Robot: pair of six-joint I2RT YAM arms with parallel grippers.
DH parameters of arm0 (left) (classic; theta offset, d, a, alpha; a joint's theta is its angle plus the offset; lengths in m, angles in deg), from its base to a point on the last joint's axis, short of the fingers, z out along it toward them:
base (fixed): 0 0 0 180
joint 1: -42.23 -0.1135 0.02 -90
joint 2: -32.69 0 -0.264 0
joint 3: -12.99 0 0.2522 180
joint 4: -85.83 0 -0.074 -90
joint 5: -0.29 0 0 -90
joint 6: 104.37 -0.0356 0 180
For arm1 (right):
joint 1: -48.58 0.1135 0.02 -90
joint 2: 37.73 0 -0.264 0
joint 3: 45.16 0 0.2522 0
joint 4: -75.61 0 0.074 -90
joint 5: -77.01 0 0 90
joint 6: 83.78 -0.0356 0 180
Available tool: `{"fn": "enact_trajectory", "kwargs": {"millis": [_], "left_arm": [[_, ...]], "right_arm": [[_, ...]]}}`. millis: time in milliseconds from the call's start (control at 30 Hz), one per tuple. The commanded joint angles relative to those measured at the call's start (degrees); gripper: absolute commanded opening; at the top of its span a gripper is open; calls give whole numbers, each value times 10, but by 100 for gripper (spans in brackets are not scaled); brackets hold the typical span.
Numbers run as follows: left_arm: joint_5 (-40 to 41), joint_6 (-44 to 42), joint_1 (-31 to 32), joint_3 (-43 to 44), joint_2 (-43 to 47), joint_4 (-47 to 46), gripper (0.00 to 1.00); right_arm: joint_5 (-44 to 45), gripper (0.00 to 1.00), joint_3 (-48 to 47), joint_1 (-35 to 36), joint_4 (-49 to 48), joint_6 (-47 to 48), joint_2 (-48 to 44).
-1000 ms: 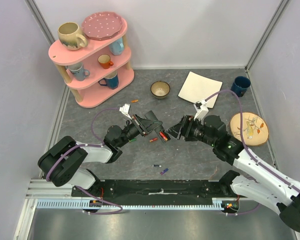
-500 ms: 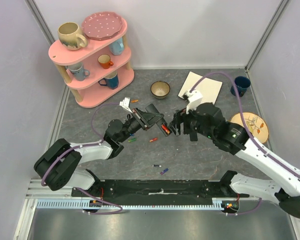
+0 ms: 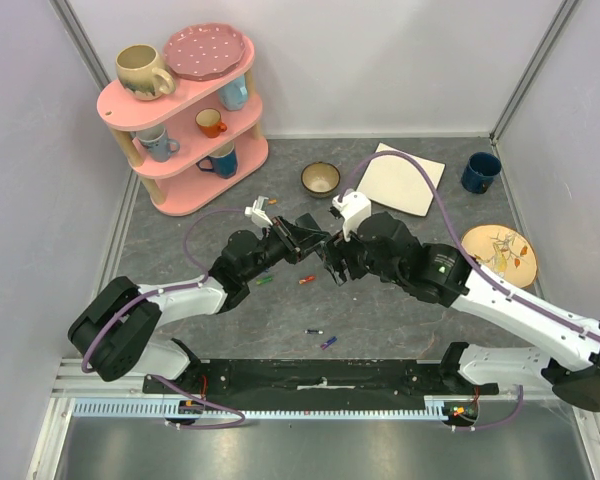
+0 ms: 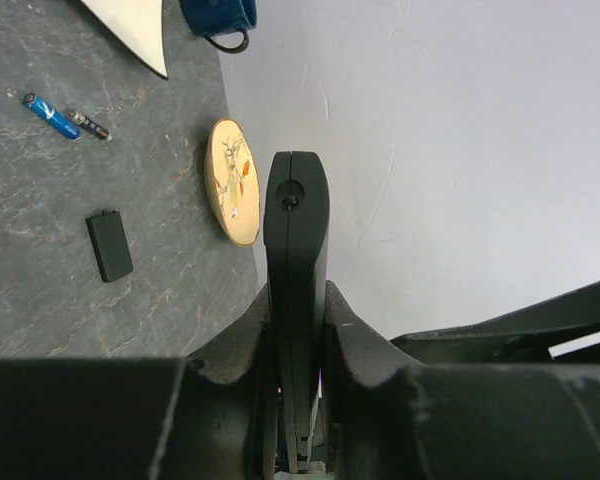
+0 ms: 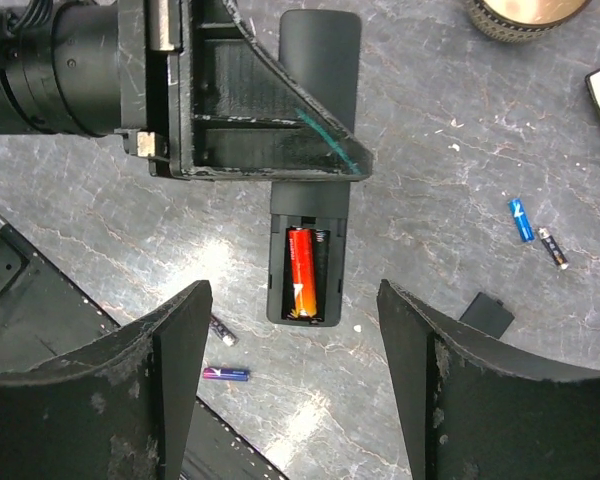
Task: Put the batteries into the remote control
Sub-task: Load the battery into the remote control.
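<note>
Grey stone-look tabletop (image 5: 430, 150) lies under both arms, and above it the left gripper (image 4: 297, 310) is clamped on the front and back faces of the remote control (image 5: 320, 60), whose open back shows one red battery (image 5: 301, 272) beside an empty slot (image 5: 326, 270). Over that opening the right gripper (image 5: 292, 290) hangs with its jaws apart and nothing between them. A hard push into the slot could twist the slim remote in its narrow clamp, and tipping it could spill the red battery down by the loose blue battery (image 5: 520, 220).

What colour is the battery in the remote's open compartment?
The battery in the remote is red shading to orange, clearest in the right wrist view.
</note>
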Motion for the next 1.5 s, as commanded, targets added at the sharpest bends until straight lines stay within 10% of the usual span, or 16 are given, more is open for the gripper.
{"fn": "enact_trajectory", "kwargs": {"millis": [0, 1467], "left_arm": [[6, 17, -1, 27, 2, 1, 2], [-1, 15, 1, 23, 2, -27, 2]], "right_arm": [[2, 74, -10, 15, -11, 5, 18], [47, 60, 18, 44, -18, -16, 75]]}}
